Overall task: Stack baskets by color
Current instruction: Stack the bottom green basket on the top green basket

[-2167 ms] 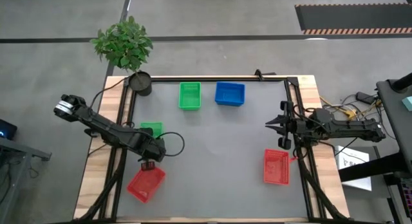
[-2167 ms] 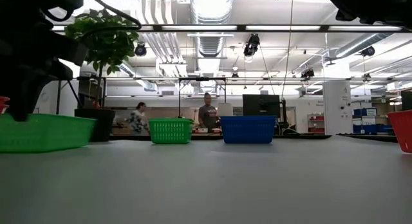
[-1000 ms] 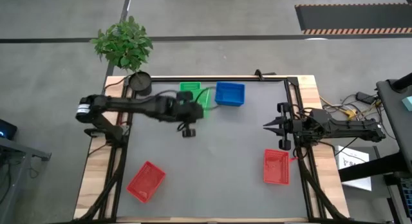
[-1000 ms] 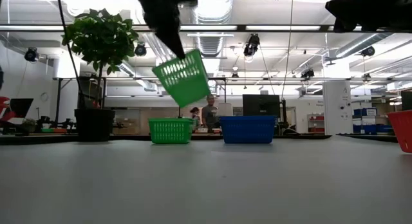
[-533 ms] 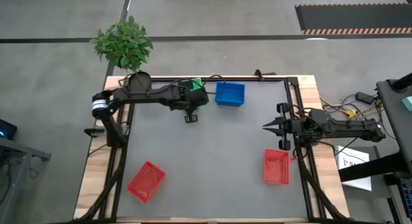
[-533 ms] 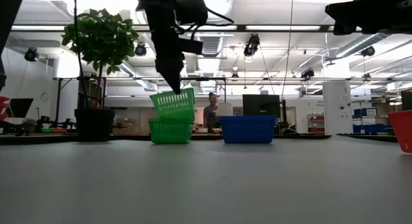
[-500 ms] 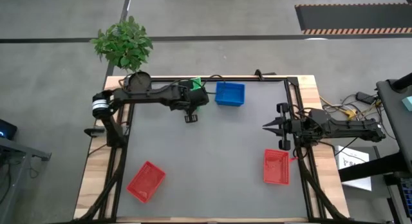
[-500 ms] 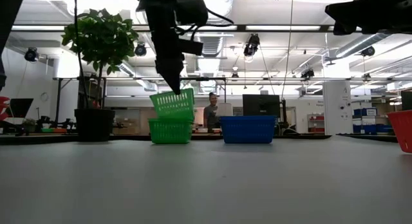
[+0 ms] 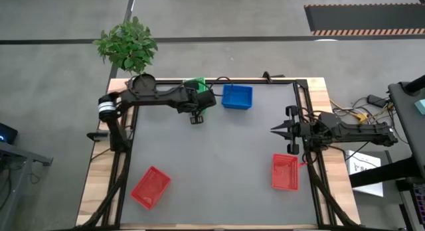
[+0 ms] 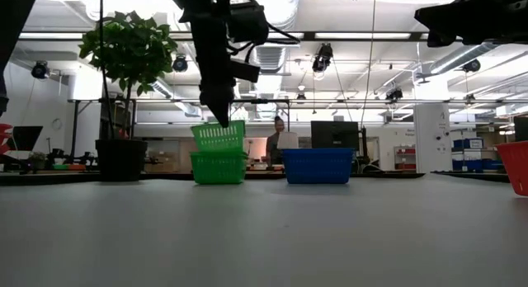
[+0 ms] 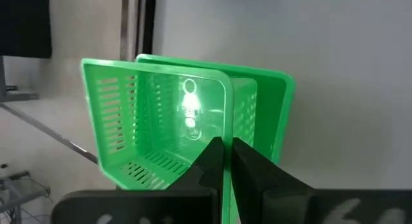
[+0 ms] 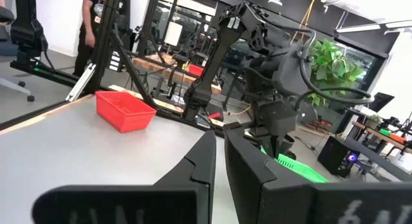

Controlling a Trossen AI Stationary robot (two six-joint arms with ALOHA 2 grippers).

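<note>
High view, left to right: red basket [image 9: 151,187] near the front-left corner of the table [image 9: 219,164]; left end effector [image 9: 196,106] at the back edge, clamped shut on the rim of a green basket [image 10: 219,135] that sits partly inside the green basket below [image 10: 218,167]; blue basket [image 9: 236,97] just beside them; second red basket [image 9: 285,172] by the right edge. Right end effector [image 9: 277,129] hangs above the right edge, nearly closed, empty.

Risks, as I read it:
- Low view shows the held basket only partly nested. Release now and it may sit cocked or tip off.
- Left wrist view shows the two rims offset. Pushing down like this could jam the walls or shove the lower basket toward the plant pot [image 9: 143,83] at the back-left corner.
- Grip is on a thin rim; basket could swing or slip.

Versus earlier: a second ago the green basket hung tilted, high above the stack; half a second ago it was still skewed on top. Now it's lower and nearly level. Right arm and both red baskets haven't moved.
</note>
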